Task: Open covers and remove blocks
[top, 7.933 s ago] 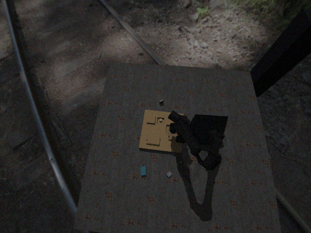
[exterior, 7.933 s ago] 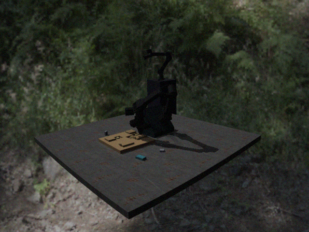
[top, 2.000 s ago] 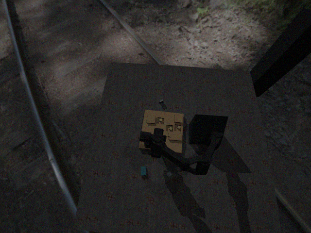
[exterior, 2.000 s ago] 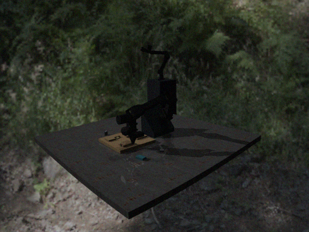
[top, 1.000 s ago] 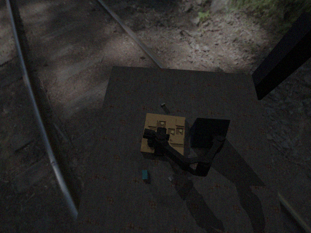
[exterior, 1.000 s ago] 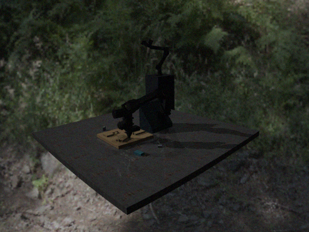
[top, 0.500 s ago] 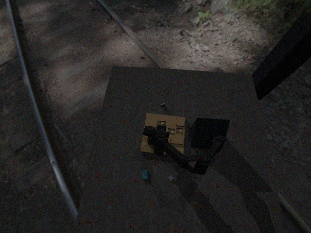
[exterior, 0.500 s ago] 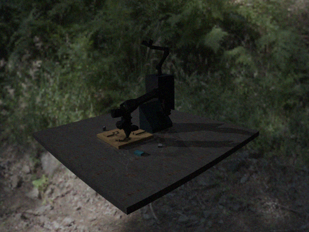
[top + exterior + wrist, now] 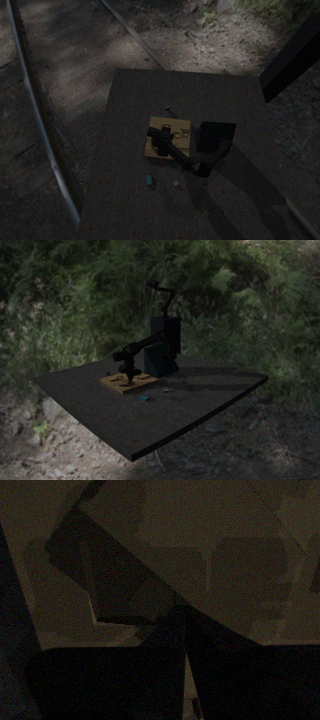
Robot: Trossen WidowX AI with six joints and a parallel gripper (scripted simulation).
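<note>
The tan puzzle board (image 9: 157, 120) (image 9: 113, 385) lies under the arm. Three wells show open in the top view: one near the back (image 9: 167, 126) and two at the right (image 9: 176, 135) (image 9: 184, 134); no block can be made out in them. My gripper (image 9: 130, 381) (image 9: 181, 612) is shut and empty, its tips low over the board's front part. In the wrist view the tips are at the slanted edge of a cover (image 9: 175, 525), beside a partly uncovered, shadowed well (image 9: 95, 580); its contents are unclear. A teal block (image 9: 149, 180) (image 9: 143, 398), a pale block (image 9: 176, 183) (image 9: 165, 390) and a grey block (image 9: 167, 108) (image 9: 108, 373) rest off the board.
A dark wedge-shaped body (image 9: 216, 135) (image 9: 155, 361) stands right beside the board on the table (image 9: 124, 206) (image 9: 144, 431). A tall dark box (image 9: 165, 330) with another arm on it stands behind. The arm hides the board's left part in the top view.
</note>
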